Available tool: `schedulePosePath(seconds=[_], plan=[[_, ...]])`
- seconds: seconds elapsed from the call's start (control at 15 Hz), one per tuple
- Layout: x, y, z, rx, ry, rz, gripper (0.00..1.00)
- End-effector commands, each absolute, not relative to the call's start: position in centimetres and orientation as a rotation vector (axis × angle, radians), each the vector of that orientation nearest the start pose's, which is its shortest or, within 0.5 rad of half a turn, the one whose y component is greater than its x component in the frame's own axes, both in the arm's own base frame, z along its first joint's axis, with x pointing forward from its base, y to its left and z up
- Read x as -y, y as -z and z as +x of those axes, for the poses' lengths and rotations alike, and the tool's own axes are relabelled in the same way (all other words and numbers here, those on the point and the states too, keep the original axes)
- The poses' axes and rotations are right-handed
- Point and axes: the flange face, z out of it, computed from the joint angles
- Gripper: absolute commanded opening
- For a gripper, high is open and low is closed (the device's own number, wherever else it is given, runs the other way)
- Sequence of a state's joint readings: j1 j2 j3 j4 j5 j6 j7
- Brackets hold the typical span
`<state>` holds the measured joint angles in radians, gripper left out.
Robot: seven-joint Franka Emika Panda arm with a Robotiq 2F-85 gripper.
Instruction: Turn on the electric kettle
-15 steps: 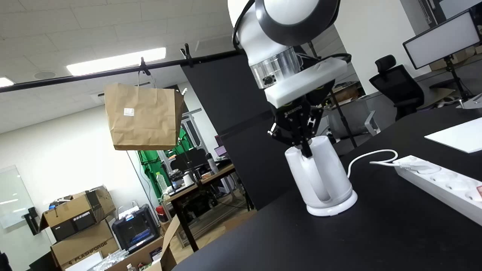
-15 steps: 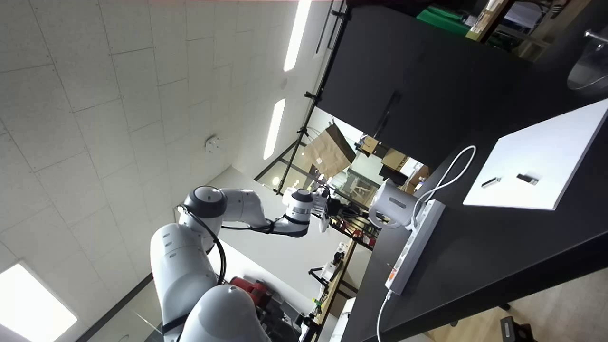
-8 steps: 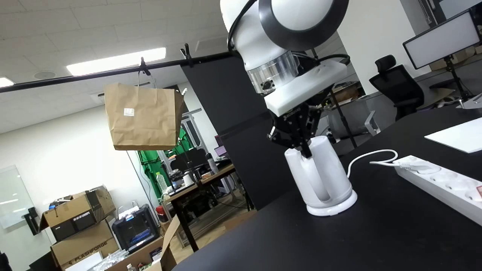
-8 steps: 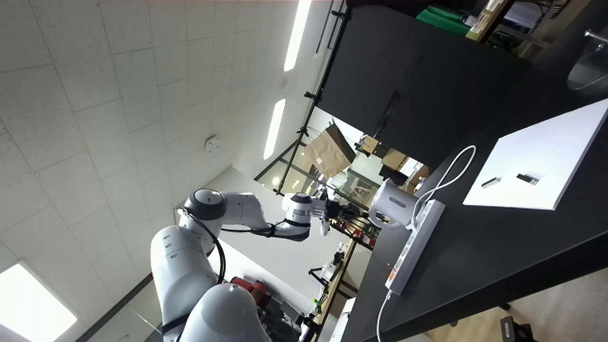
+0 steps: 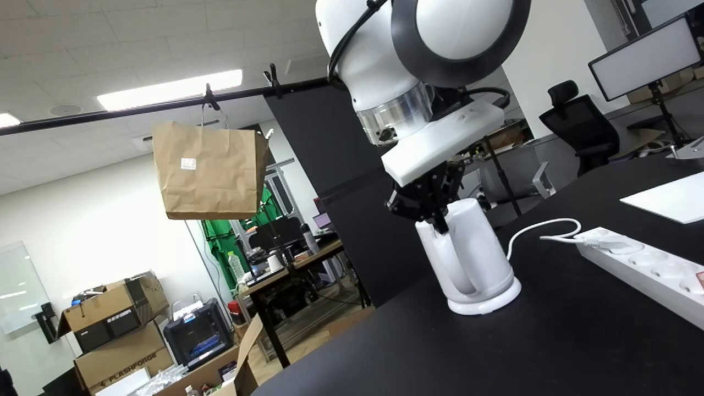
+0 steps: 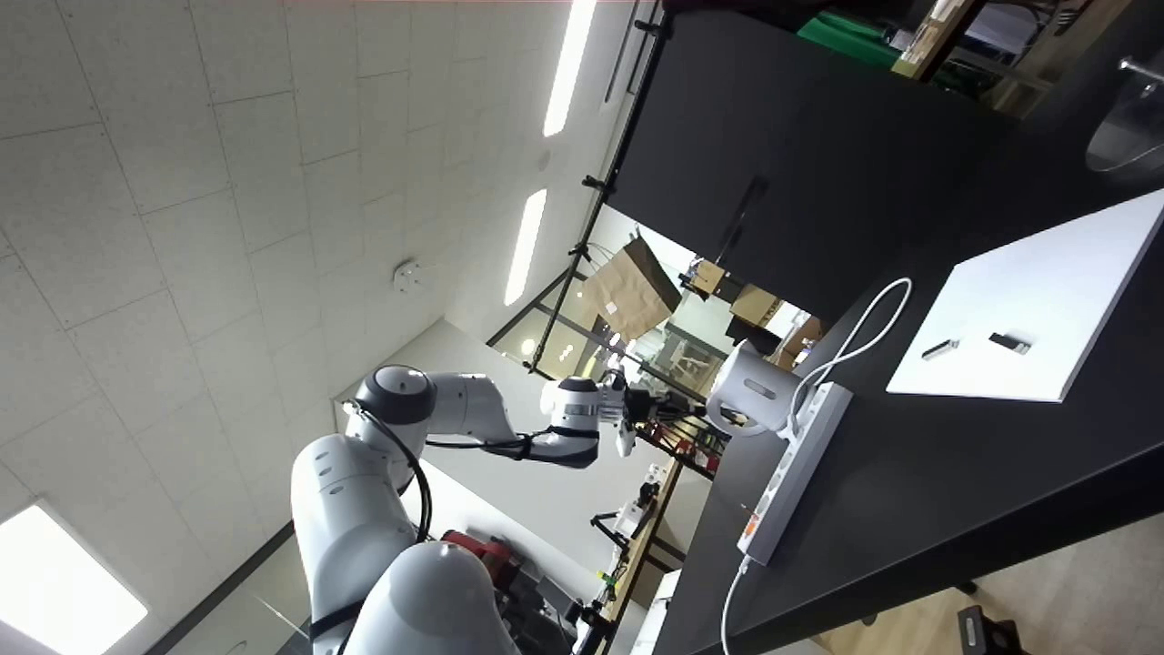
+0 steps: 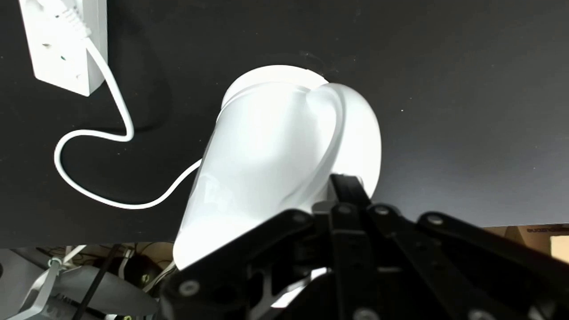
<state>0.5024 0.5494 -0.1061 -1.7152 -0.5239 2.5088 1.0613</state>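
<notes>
The electric kettle [image 7: 255, 153] stands upright on its base [image 5: 484, 304] on the desk [image 5: 495, 357], its cord [image 7: 133, 206] running to the power strip [image 6: 795, 473]. The jaws are closed, nothing visible between them, their fingertips [image 7: 349, 191] at the top of the handle [image 7: 362, 135]; contact is unclear. The glossy plastic looks stiff and slippery, its weight unknowable with the fill hidden. Turning it on likely needs a push there; for lifting, the handle suits best.
</notes>
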Motion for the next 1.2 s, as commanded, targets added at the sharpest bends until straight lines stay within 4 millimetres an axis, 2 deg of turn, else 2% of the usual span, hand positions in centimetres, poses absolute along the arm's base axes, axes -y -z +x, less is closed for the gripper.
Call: schedulePosePath(seconds=[0.0,0.53,1.13], plan=[[-27.1,-26.8,64.3,-0.464,0.781,-3.203,0.0],[-27.3,-26.0,63.8,-0.317,0.812,-3.321,0.0],[-28.1,-25.2,63.3,-0.229,0.813,-3.397,0.0]])
